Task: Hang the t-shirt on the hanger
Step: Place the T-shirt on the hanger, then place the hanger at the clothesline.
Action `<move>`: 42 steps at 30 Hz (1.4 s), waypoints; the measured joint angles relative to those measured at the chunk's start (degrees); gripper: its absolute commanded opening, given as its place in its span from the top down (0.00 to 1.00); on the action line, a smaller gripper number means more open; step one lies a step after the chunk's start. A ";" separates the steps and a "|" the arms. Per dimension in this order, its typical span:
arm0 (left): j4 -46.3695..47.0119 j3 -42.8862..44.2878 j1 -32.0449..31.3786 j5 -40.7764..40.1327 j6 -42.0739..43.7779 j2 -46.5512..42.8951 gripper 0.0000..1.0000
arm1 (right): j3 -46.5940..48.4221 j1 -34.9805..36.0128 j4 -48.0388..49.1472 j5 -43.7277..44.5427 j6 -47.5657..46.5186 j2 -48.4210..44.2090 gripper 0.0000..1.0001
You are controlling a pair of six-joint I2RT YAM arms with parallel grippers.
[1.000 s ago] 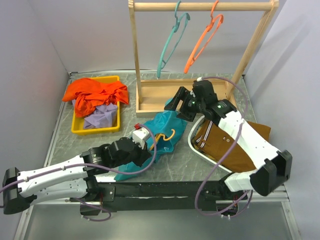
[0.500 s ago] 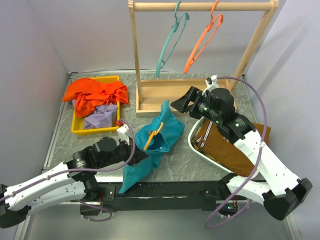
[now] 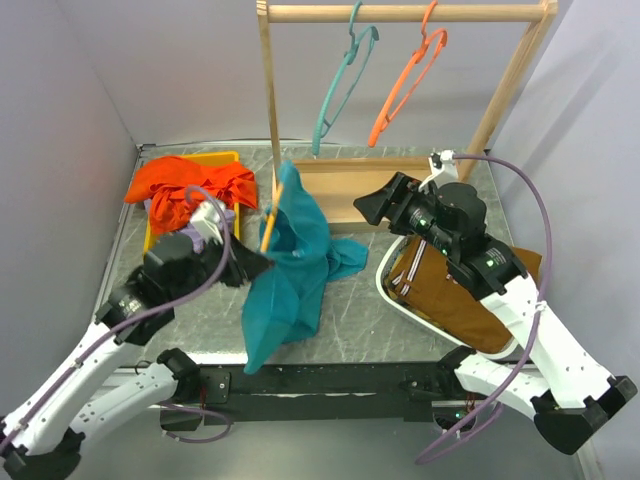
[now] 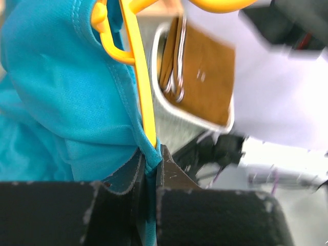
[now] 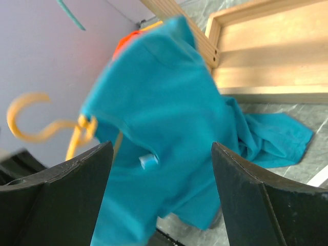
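The left gripper (image 4: 149,160) is clenched on the yellow bar of the hanger (image 3: 268,226) and a fold of the t-shirt (image 3: 292,262), holding both up near the middle of the table (image 3: 360,315). The cloth drapes toward 6 o'clock, with one end lying on the table at its 3 o'clock. The right gripper (image 3: 366,207), at 3 o'clock of the t-shirt and apart from it, is released, jaws wide. A small pale label (image 5: 147,161) on the t-shirt is too blurred to read. The rack (image 3: 268,100) stands at 12 o'clock and the tray (image 3: 150,258) at 10.
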 measured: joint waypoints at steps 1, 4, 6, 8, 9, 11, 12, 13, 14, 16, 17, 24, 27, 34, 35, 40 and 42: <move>0.15 1.20 2.19 1.53 0.07 0.83 0.99 | 0.00 0.00 0.00 0.26 -0.22 -0.42 0.15; 1.68 3.65 11.37 9.22 0.35 3.72 0.99 | 0.00 0.04 0.00 0.90 -0.72 -1.51 0.15; 2.75 4.35 17.44 15.06 0.26 5.77 0.99 | 0.00 0.07 -0.02 1.14 -0.98 -1.88 0.15; 4.37 4.92 22.40 21.24 -0.63 8.44 0.99 | 0.00 0.11 -0.35 1.73 -1.31 -2.12 0.15; 5.03 5.22 24.37 24.04 -1.14 9.66 0.99 | 0.00 0.11 -0.50 1.99 -1.46 -2.23 0.15; 6.40 6.21 26.99 28.68 -2.19 11.76 0.99 | 0.00 0.11 -0.74 2.58 -1.86 -2.45 0.15; 7.04 6.99 27.96 30.56 -2.69 12.70 0.99 | 0.00 0.11 -0.85 2.84 -2.03 -2.60 0.15; 7.63 7.96 28.74 32.28 -3.19 13.53 0.99 | 0.00 0.11 -0.87 3.08 -2.12 -2.73 0.15; 8.33 9.14 29.49 33.81 -3.87 14.38 0.99 | 0.00 0.11 -0.87 3.32 -2.27 -2.93 0.15; 10.32 11.52 30.38 36.57 -5.33 15.82 0.99 | 0.00 0.11 -0.87 3.69 -2.38 -3.37 0.15; 11.61 12.94 30.62 37.94 -6.27 16.52 0.99 | 0.00 0.11 -0.87 3.78 -2.47 -3.61 0.15; 17.11 19.71 30.75 42.32 -9.81 20.83 0.99 | 0.00 0.11 -0.87 4.81 -2.80 -4.98 0.15; 17.59 23.82 30.75 42.51 -10.32 24.11 0.99 | 0.00 0.11 -0.90 5.11 -3.10 -5.49 0.15; 19.02 34.25 30.77 42.75 -11.61 33.03 0.99 | 0.00 0.11 -0.94 5.79 -3.61 -6.29 0.15; 19.04 36.13 30.77 42.73 -11.65 34.56 0.99 | 0.00 0.11 -0.94 5.92 -3.61 -6.40 0.15; 19.08 43.23 30.77 42.62 -11.76 40.37 0.99 | 0.00 0.11 -0.92 6.05 -3.65 -6.60 0.15; 19.02 45.94 30.75 42.45 -11.82 42.69 0.99 | 0.00 0.11 -0.92 6.08 -3.74 -6.60 0.15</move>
